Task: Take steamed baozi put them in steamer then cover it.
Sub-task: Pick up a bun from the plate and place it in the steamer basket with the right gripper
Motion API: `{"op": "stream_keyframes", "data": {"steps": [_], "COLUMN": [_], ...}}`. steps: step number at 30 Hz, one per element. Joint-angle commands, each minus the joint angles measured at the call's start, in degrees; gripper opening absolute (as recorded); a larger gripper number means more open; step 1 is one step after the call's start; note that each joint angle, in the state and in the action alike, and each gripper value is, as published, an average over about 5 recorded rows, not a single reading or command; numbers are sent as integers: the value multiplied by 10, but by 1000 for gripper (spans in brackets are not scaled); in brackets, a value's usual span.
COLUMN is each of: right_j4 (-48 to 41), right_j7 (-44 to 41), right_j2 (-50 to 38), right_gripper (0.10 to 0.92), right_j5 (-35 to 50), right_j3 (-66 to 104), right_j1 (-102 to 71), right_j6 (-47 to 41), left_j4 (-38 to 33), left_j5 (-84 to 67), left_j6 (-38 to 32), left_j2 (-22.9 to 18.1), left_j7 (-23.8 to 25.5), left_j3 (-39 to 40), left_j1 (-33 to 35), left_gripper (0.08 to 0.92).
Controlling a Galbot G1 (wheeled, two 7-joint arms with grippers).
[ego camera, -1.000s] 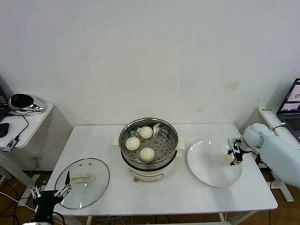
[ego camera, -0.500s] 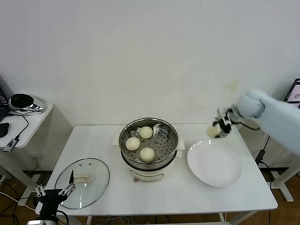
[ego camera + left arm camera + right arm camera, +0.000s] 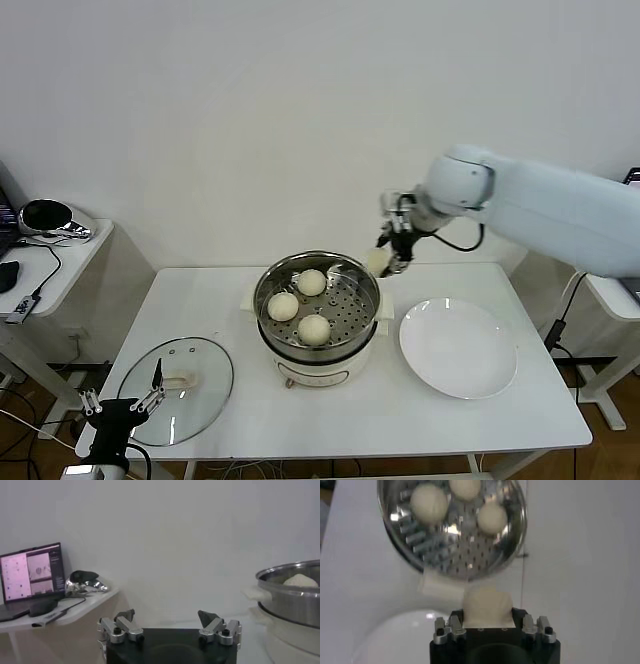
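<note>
Your left gripper (image 3: 125, 407) is held high off the table's front-left corner, jaws spread wide and empty, just beside the round clear glass lid with the metal rim and cream-white handle (image 3: 176, 389), which lies flat on the white table (image 3: 330, 415); if that arm drifts, it could nudge the lid off the near edge. In the middle, the round shiny steel steamer pot on its cream-white base (image 3: 317, 312) already holds three small smooth cream-white buns (image 3: 313, 329) on the perforated tray, clustered toward its left and rear, so the free spot is on the right side. Your right gripper (image 3: 390, 256) is up over the pot's far-right rim, clamped on the fourth cream-white bun (image 3: 378, 262). Let go here and it may clip the rim and roll onto the table, or behind the pot. The wrist view shows the dough squeezed square between the jaws, so it may stick on release. The flat white round plate (image 3: 458, 347) at right is bare.
</note>
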Motion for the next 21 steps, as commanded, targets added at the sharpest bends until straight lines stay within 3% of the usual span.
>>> {"op": "stream_keyframes", "data": {"steps": [1,6,21], "right_j4": [-65,-117,-141], "right_j7": [49,57,51], "right_j2": [132,160,168], "right_gripper": [602,602,601], "right_j5": [80,67,40], "right_j3": [-40,-28,-8], "right_j1": [-20,-65,-132], "right_j6": [-69,-86,-93], "left_j4": [-6,-13,-9], "left_j5": [0,0,-2], "left_j6": [-2,-2,-3], "left_j2": [-2,-6,-6], "left_j7": [-1,-1,-1], "left_j3": [1,1,3], "left_j1": [2,3,-1], "left_gripper": [823,823,823]}}
